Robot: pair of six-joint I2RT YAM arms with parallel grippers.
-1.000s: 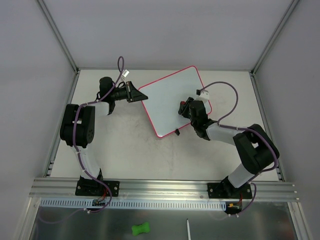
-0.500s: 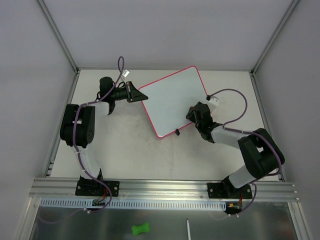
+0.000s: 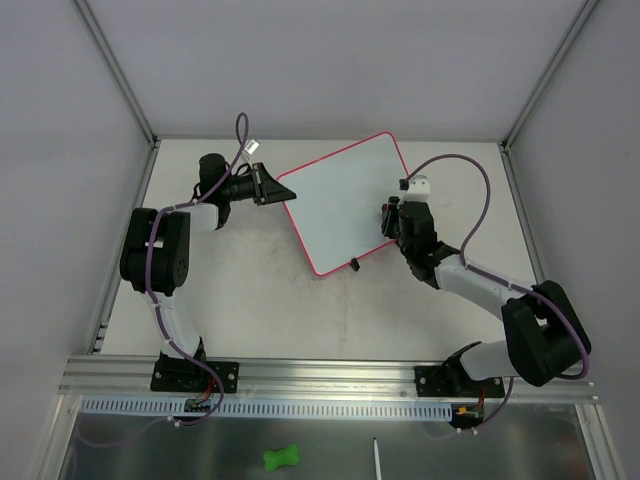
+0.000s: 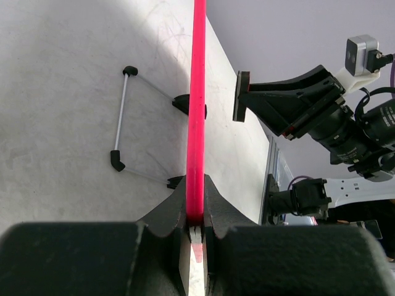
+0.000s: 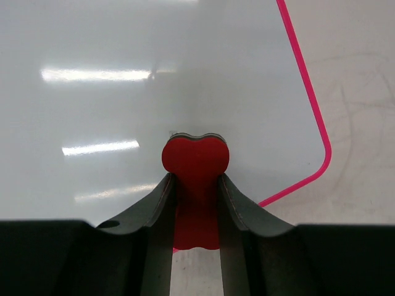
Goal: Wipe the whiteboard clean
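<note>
Whiteboard [image 3: 345, 200] rests on the table [image 3: 250, 290], the left gripper [image 4: 196, 216] clamped tight on its left-edge pink frame, likely to stop sliding, while the right gripper [image 5: 195, 185] pinches a red eraser [image 5: 195, 157] near its right edge for wiping.

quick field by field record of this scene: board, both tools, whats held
whiteboard: white face, propped up on a stand, pink-red frame, set at an angle between the arms
left tool: shut on the whiteboard's frame edge
right tool: shut on a red eraser
eraser position: tip over the white face, near a rounded corner
marks on board: none visible in the right wrist view
contact of eraser with board: cannot tell
</note>
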